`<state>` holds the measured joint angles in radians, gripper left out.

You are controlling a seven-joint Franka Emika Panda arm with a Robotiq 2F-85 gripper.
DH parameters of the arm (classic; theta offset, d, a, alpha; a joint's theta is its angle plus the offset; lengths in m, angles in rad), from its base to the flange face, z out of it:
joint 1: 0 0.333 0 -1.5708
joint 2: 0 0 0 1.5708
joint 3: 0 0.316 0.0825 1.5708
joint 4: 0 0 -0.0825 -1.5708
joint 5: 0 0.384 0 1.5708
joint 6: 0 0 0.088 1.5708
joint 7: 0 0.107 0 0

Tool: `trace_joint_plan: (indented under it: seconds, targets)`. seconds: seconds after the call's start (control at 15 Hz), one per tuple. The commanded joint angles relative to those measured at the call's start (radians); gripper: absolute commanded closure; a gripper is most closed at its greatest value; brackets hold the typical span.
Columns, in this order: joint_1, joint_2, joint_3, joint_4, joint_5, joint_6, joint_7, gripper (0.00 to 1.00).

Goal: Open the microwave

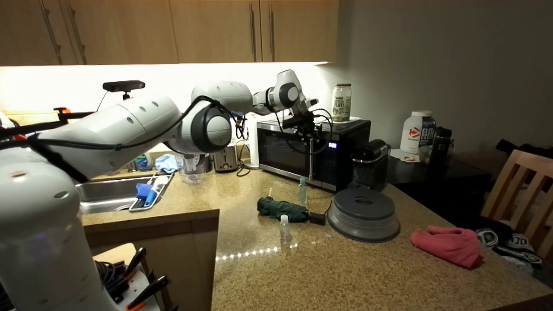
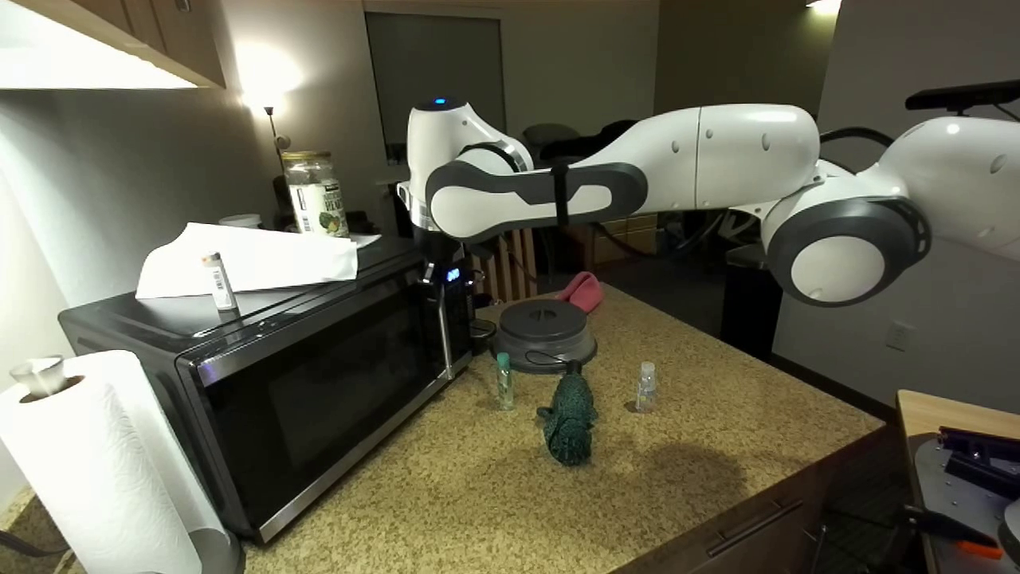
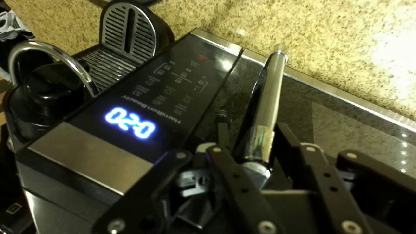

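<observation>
Microwave on the counter, door shut, handle between the fingers of the pincer.
I can't tell if they're squeezing. A loose hold could slip; the door could swing into the green-topped bottle nearby.

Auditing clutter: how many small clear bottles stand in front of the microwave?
2: a green-capped bottle, nearer the microwave, and a pale-capped bottle, farther out on the counter.

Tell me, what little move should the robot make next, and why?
I'd probably close the hand snugly on the handle before any pull: its fingers straddle the handle, whether both touch it is unclear, and the microwave door looks shut.
</observation>
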<state>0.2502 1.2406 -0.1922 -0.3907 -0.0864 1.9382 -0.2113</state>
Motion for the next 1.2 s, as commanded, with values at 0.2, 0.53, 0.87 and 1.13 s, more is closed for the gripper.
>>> trace_joint_plan:
  seconds: [0.2,0.53,0.87,1.13]
  targets:
    - [0.000,0.006,-0.004,0.001,-0.001,0.022,0.038,0.87]
    - [0.001,-0.013,0.019,-0.012,0.016,-0.042,0.021,0.87]
    - [0.004,-0.023,0.039,-0.009,0.025,-0.093,0.033,0.88]
    - [0.006,-0.025,0.049,-0.006,0.031,-0.118,0.042,0.87]
